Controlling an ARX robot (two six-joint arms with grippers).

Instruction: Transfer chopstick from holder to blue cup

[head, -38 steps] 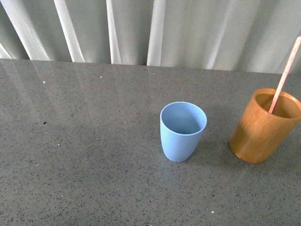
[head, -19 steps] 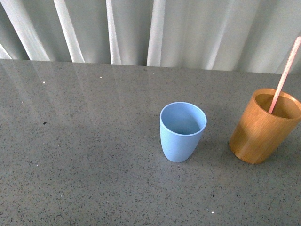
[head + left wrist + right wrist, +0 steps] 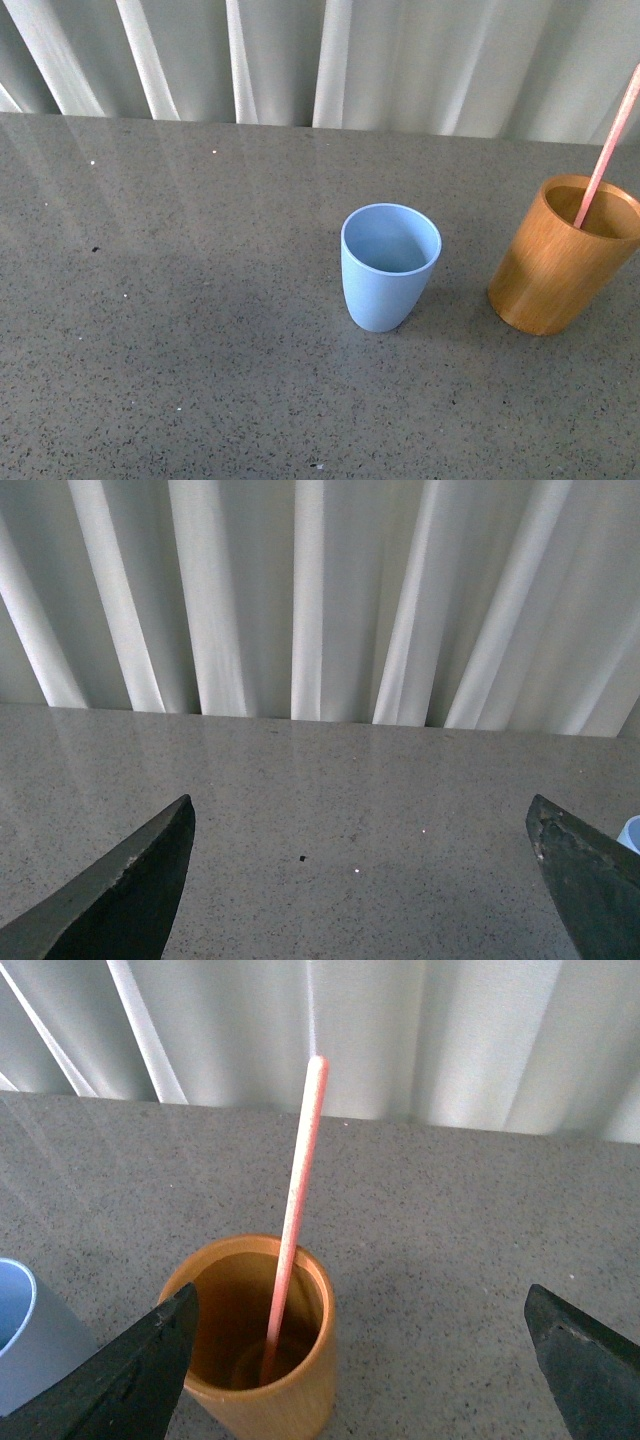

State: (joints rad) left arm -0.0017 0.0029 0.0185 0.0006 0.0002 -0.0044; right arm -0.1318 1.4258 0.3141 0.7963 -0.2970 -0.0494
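The chopstick (likely light, stiff, slippery) stands in the holder, best pinched near its top; right gripper gapes wide, empty.

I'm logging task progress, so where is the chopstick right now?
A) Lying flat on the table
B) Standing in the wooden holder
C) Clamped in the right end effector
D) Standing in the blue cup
B: the chopstick has its lower end inside the holder, while the blue cup is empty.
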